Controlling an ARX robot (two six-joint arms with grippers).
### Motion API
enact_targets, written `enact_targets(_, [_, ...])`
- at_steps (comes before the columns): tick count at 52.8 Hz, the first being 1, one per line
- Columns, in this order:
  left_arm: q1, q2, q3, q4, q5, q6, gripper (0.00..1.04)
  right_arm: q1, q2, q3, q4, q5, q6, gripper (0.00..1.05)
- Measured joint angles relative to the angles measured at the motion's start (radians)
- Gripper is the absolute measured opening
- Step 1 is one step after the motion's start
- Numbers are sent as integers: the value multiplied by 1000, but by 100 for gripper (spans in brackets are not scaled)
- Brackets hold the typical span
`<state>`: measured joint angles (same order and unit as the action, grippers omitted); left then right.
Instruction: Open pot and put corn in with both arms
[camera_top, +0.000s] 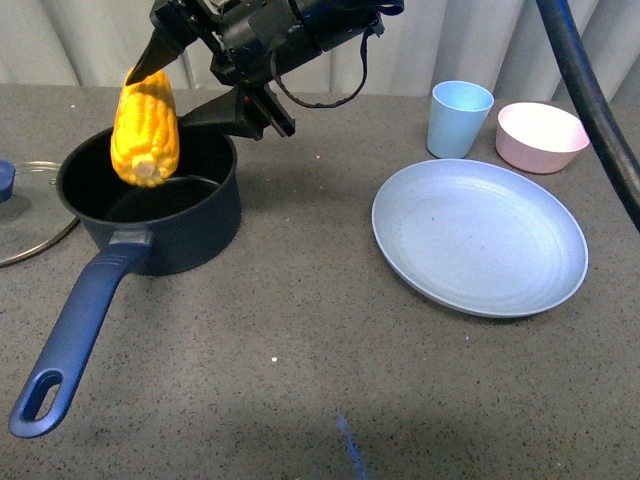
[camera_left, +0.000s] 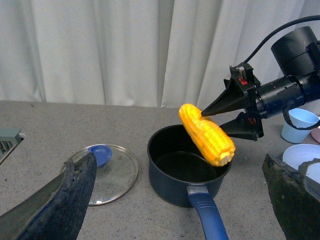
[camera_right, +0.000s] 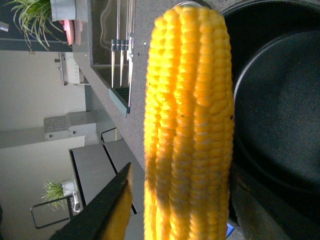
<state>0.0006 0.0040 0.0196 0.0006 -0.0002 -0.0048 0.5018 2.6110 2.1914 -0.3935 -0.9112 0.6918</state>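
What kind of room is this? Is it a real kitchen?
Probably a pretend kitchen set up for a robot, not a home one. A pot with corn over it and a blue plate sit on a grey counter, but plain white curtains hang behind instead of cupboards.

1. Pot (camera_top: 195, 225) is open: dark navy with a black inside, upright at the table's 10 o'clock in the front view. Its long navy handle (camera_top: 80, 335), with a loop hole at the end, runs toward 7 o'clock.
2. Glass lid (camera_top: 30, 220) lies flat on the table at the pot's 9 o'clock, blue knob (camera_top: 3, 180) up.
3. Corn (camera_top: 146, 125), a whole yellow cob, is in the air over the pot's mouth, steeply tilted with its cut end down.
4. Right gripper (camera_top: 157, 100) reaches in from 1 o'clock, its jaws either side of the cob's upper end. Whether they're pressing it, can't tell.
5. Left gripper (camera_left: 179, 159) has its jaws wide apart, clear of the pot.
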Motion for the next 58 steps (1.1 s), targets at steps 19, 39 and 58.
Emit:
enact_targets(19, [0,0,0,0,0,0,98,-10,-31,-58,76,17,2,96])
enact_targets(39, [0,0,0,0,0,0,98,-115,-576,-755,467,492,-214,96])
enact_targets(58, [0,0,0,0,0,0,98,-193,-953,-1265,658,906,-385,96])
